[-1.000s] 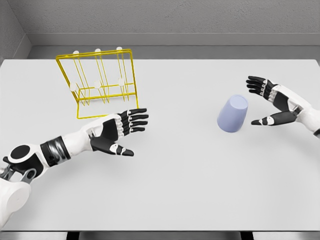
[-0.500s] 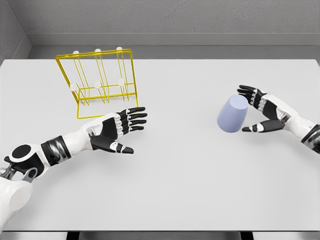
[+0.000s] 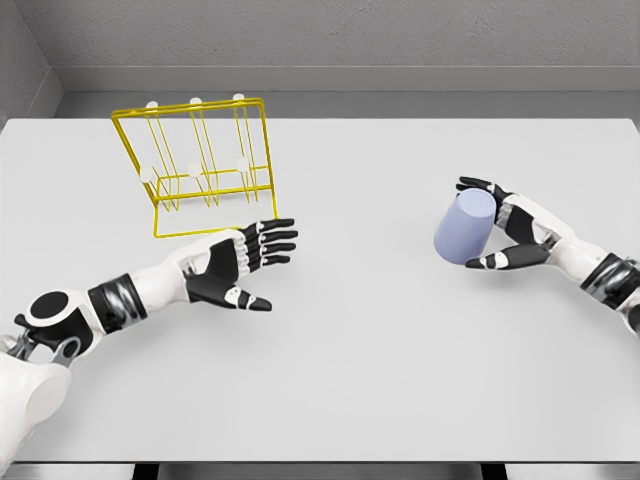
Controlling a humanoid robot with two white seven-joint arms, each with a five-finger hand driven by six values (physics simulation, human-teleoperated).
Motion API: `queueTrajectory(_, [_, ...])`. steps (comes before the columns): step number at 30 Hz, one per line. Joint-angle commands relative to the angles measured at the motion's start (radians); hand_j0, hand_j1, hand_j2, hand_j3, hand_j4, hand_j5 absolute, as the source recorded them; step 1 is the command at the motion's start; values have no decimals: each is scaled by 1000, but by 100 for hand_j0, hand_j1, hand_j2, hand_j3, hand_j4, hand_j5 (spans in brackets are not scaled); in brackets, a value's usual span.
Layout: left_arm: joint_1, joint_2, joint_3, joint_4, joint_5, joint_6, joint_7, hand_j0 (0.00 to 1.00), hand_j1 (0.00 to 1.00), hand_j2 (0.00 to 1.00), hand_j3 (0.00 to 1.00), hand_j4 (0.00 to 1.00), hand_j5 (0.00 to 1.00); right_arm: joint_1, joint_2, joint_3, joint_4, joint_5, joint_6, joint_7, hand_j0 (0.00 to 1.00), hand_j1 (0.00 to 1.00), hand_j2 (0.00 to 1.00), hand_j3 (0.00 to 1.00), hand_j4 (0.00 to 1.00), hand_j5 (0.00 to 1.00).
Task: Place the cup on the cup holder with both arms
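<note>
So the cup [image 3: 465, 229] is a plain lavender tumbler, smooth matte, tapered, sitting upside down and level on the white worktop [image 3: 380, 350]. The right hand [image 3: 510, 232] is cupped around its far side: fingers [image 3: 474, 186] reach over the top rim side and the thumb sits low by the base edge, right up against it, but I can't tell if it's actually clamped yet (looks more like framing than squeezing). It looks light and rigid, probably slick, so I'd wrap the sidewall around the middle instead of pinching the rim. The left hand [image 3: 235, 265] hovers with its fingers spread, holding nothing, just in front of the cup holder [image 3: 197, 165], a thin yellow wire rack with white-tipped pegs, well away from the cup.
</note>
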Motion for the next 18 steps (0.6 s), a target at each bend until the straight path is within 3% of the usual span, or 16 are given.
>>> queueTrajectory(1, [-2,-1,0,-2,-14,-1,0,100,100,100,100,100,100,0,5,8,4,4,-1,1,100,100,100,100,100,100])
queueTrajectory(9, [5,-13,0,-9,-42,7,0,100,100,100,100,100,100,-8,17,16,17,4,16,0,100,100,100,100,100,100])
queueTrajectory(12, [5,-19,1,-9,-43,4,0,100,100,100,100,100,100,-12,23,14,25,4,16,0,88,88,88,88,88,88])
queueTrajectory(18, [6,-25,3,-8,-43,1,0,100,100,100,100,100,100,-23,38,17,34,9,44,0,77,77,77,77,77,77])
